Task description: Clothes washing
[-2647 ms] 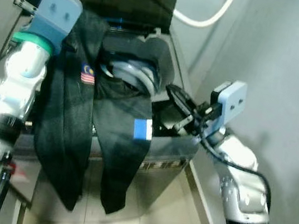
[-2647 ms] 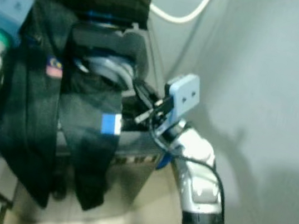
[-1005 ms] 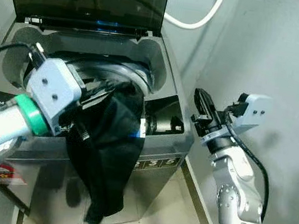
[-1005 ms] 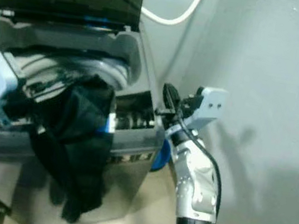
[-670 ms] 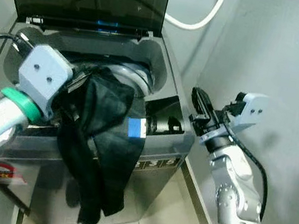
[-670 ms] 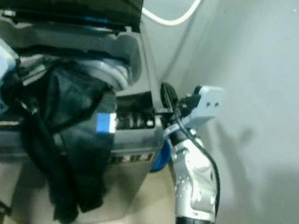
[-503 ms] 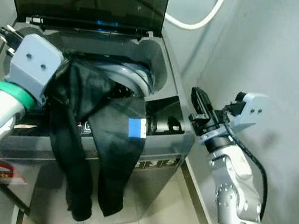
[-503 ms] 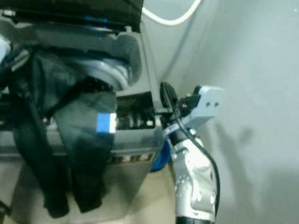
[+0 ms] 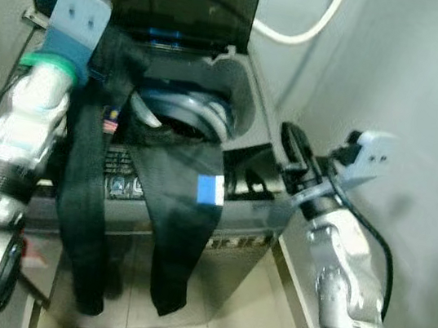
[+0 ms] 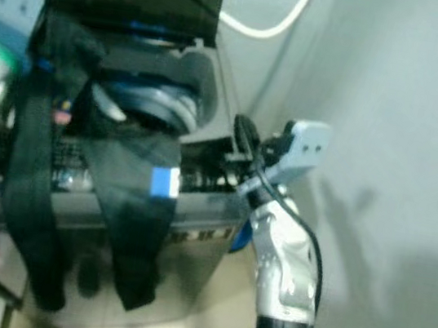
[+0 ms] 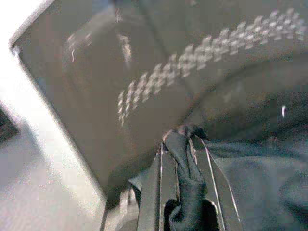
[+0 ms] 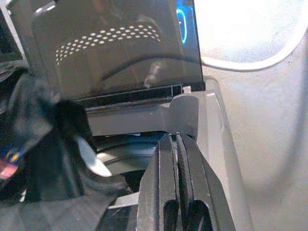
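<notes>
Clothes, here one black garment (image 9: pixel 172 198), hang from the left gripper (image 11: pixel 185 144) raised above the open washing machine (image 9: pixel 236 216), with two long ends draped over its front edge. A blue patch (image 9: pixel 210 189) and a small flag-like badge (image 9: pixel 109 124) show on the cloth; neither carries writing I can read, and the panel markings are blurred. The left wrist view shows the fingers (image 11: pixel 156 187) pinched on a bunch of cloth before the dotted lid (image 11: pixel 192 62). The right wrist view shows the right gripper (image 12: pixel 175 144) with fingers pressed together, empty, beside the drum (image 9: pixel 185 114), and a blue light on the lid.
</notes>
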Robot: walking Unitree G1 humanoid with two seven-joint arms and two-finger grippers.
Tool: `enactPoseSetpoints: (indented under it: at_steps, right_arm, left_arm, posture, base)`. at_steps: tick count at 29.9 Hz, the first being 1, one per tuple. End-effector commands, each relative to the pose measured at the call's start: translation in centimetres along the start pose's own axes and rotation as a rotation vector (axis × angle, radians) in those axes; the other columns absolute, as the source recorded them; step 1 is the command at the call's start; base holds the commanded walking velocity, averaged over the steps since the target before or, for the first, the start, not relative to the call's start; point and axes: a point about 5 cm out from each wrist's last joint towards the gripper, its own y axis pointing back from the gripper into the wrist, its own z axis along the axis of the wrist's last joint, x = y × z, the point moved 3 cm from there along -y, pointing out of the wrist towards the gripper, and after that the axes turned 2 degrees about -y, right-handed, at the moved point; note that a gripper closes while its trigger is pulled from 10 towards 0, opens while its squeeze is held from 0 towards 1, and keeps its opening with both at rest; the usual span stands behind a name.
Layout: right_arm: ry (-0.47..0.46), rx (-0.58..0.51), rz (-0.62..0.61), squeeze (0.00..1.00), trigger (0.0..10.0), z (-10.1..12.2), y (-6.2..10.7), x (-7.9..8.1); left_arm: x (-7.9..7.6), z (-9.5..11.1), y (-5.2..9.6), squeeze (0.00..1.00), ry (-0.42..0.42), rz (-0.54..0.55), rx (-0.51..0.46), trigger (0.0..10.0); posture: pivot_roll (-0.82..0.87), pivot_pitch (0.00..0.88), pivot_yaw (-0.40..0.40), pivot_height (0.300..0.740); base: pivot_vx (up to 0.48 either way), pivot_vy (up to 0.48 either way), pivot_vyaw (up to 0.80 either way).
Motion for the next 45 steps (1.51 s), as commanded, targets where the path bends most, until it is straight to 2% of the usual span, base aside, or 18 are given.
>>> enactPoseSetpoints:
  at_steps: [1,2,3,4,6,8,10,12,17,27,28,29,30,36,37,38,40,45]
  right_arm:
    - [-0.005,-0.009,-0.025,0.0,10.0,0.3,0.5,-0.4]
    - [-0.003,-0.012,-0.034,0.0,10.0,0.3,0.7,-0.5]
    - [-0.003,-0.012,-0.034,0.0,10.0,0.3,0.7,-0.5]
    - [-0.001,-0.014,-0.04,0.0,10.0,0.4,0.8,-0.5]
    - [0.001,-0.015,-0.044,0.0,10.0,0.5,0.9,-0.6]
    - [0.003,-0.015,-0.048,0.0,10.0,0.5,1.1,-0.6]
    - [0.003,-0.015,-0.048,0.0,10.0,0.5,1.1,-0.6]
    - [0.004,-0.015,-0.049,0.0,10.0,0.5,1.1,-0.6]
    - [0.002,-0.013,-0.043,0.0,10.0,0.6,0.9,-0.6]
    - [-0.01,-0.003,-0.02,0.0,10.0,0.3,0.5,-0.2]
    - [-0.011,-0.003,-0.019,0.0,10.0,0.3,0.5,-0.2]
    - [-0.011,-0.003,-0.019,0.0,10.0,0.3,0.5,-0.2]
    - [-0.011,-0.003,-0.017,0.0,10.0,0.3,0.5,-0.2]
    - [-0.012,0.003,-0.013,0.0,10.0,0.2,0.5,-0.2]
    - [-0.013,0.006,-0.01,0.0,10.0,0.1,0.5,-0.1]
    - [-0.013,0.006,-0.01,0.0,10.0,0.1,0.5,-0.1]
    - [-0.014,0.009,-0.006,0.0,10.0,0.1,0.6,-0.1]
    - [-0.015,0.016,-0.004,0.0,10.0,0.0,0.6,-0.2]
  left_arm:
    - [0.0,1.3,-0.5,0.26,-0.012,0.006,-0.054,10.0]
    - [0.9,2.6,-1.1,0.72,-0.064,0.068,-0.096,10.0]
    - [0.9,2.6,-1.1,0.72,-0.064,0.068,-0.096,10.0]
    - [1.7,3.7,-1.4,1.0,-0.129,0.129,-0.135,10.0]
    - [2.0,4.3,-1.7,1.0,-0.178,0.153,-0.152,10.0]
    - [0.4,2.1,-1.9,1.0,-0.055,0.012,-0.036,10.0]
    - [0.4,2.1,-1.9,1.0,-0.055,0.012,-0.036,10.0]
    - [-1.1,0.4,-1.5,1.0,0.034,-0.085,0.027,10.0]
    - [-5.0,-3.4,0.5,1.0,0.212,-0.312,0.15,10.0]
    - [-5.3,-1.8,2.2,1.0,0.195,-0.361,-0.042,10.0]
    - [-5.2,-1.0,2.6,0.56,0.175,-0.365,-0.098,10.0]
    - [-5.2,-1.0,2.6,0.56,0.175,-0.365,-0.098,10.0]
    - [-5.2,0.2,3.4,0.0,0.164,-0.38,-0.173,10.0]
    - [-6.9,3.0,7.3,0.0,0.184,-0.575,-0.293,10.0]
    - [-7.5,3.6,9.4,0.0,0.225,-0.703,-0.298,10.0]
    - [-7.5,3.6,9.4,0.0,0.225,-0.703,-0.298,10.0]
    - [-7.7,4.2,13.1,0.0,0.276,-0.874,-0.279,10.0]
    - [-6.9,3.7,17.0,0.0,0.292,-0.982,-0.19,10.0]
  posture:
    - [0.03,0.123,0.036,0.74]
    - [0.02,0.126,0.042,0.74]
    - [0.02,0.126,0.042,0.74]
    - [0.02,0.128,0.043,0.74]
    - [0.02,0.128,0.045,0.74]
    - [0.02,0.128,0.045,0.74]
    - [0.02,0.128,0.045,0.74]
    - [0.02,0.129,0.045,0.74]
    - [0.04,0.127,0.035,0.74]
    - [0.07,0.121,0.02,0.74]
    - [0.07,0.12,0.019,0.74]
    - [0.07,0.12,0.019,0.74]
    - [0.07,0.118,0.017,0.74]
    - [0.07,0.117,0.014,0.74]
    - [0.07,0.117,0.014,0.74]
    - [0.07,0.117,0.014,0.74]
    - [0.08,0.116,0.014,0.74]
    - [0.1,0.119,0.006,0.74]
  base:
    - [0.0,0.0,0.0]
    - [0.0,0.0,0.0]
    - [0.0,0.0,0.0]
    - [0.0,0.0,0.0]
    - [0.0,0.0,0.0]
    - [0.0,0.0,0.0]
    - [0.0,0.0,0.0]
    - [0.0,0.0,0.0]
    - [0.0,0.0,0.0]
    - [0.0,0.0,0.0]
    - [0.0,0.0,0.0]
    - [0.0,0.0,0.0]
    - [0.0,0.0,0.0]
    - [0.0,0.0,0.0]
    - [0.0,0.0,0.0]
    - [0.0,0.0,0.0]
    - [0.0,0.0,0.0]
    - [0.0,0.0,0.0]
